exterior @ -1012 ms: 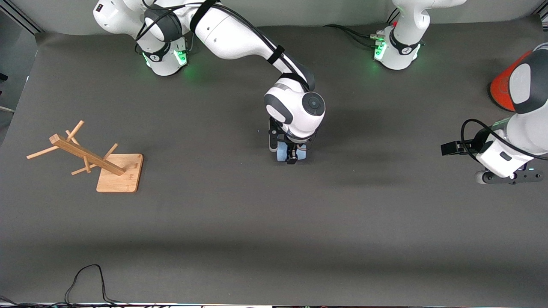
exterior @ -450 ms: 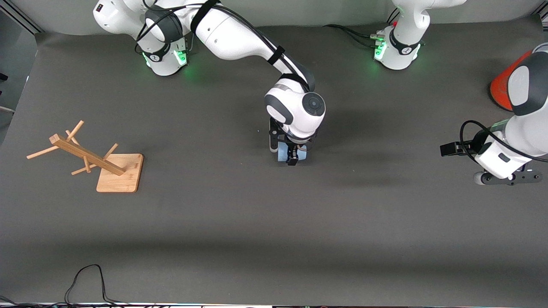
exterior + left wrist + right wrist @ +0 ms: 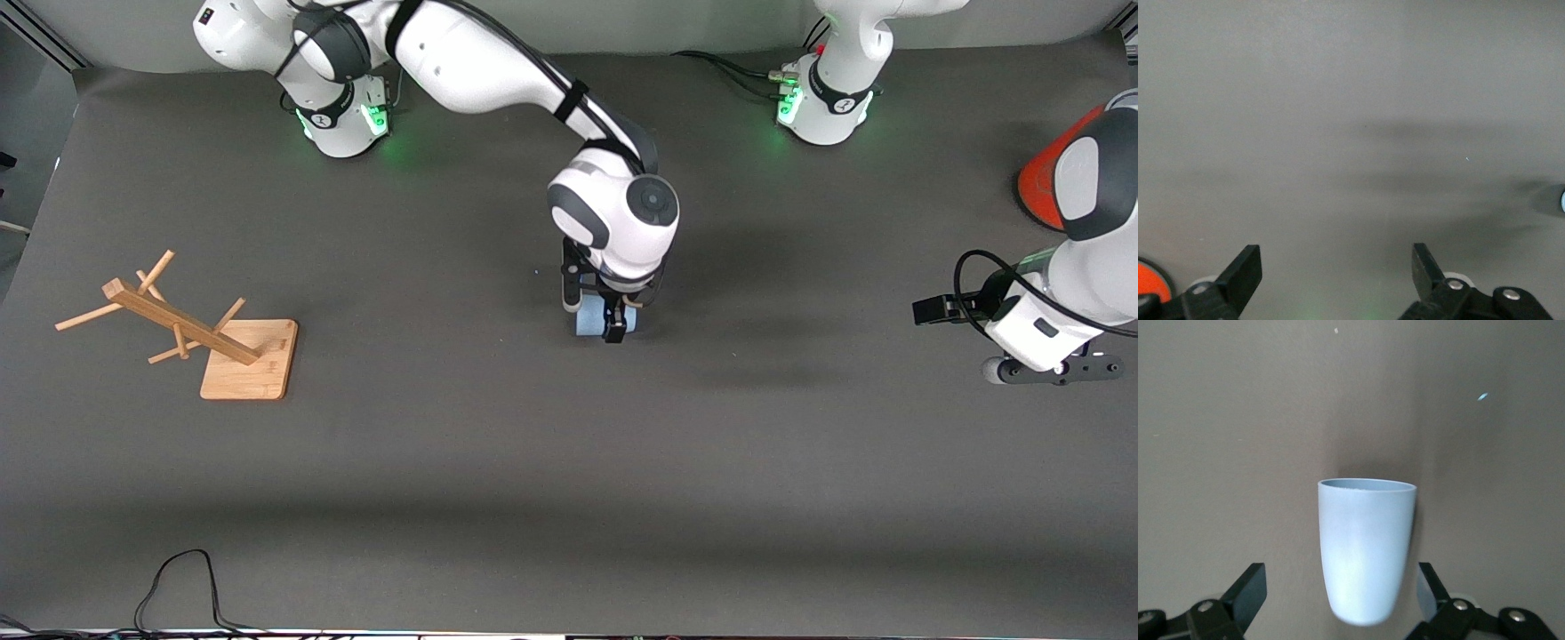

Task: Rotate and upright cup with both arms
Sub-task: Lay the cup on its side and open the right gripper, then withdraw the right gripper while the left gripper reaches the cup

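The pale-blue cup (image 3: 588,322) lies on its side on the dark mat at mid-table. In the right wrist view the cup (image 3: 1365,547) has its rim pointing away and its rounded base between my fingers. My right gripper (image 3: 608,322) is low over the cup and open, one finger (image 3: 1248,587) on each side of the base with gaps to the cup. My left gripper (image 3: 1056,368) waits above the mat at the left arm's end of the table. In the left wrist view the left gripper (image 3: 1337,260) is open and empty.
A wooden peg rack on a square base (image 3: 249,360) stands toward the right arm's end. An orange cylinder (image 3: 1042,185) stands at the left arm's end, partly hidden by the left arm. A black cable (image 3: 178,578) lies at the mat's near edge.
The right arm's wrist has shifted slightly over the cup; the cup stays in place. The left hand has not moved.
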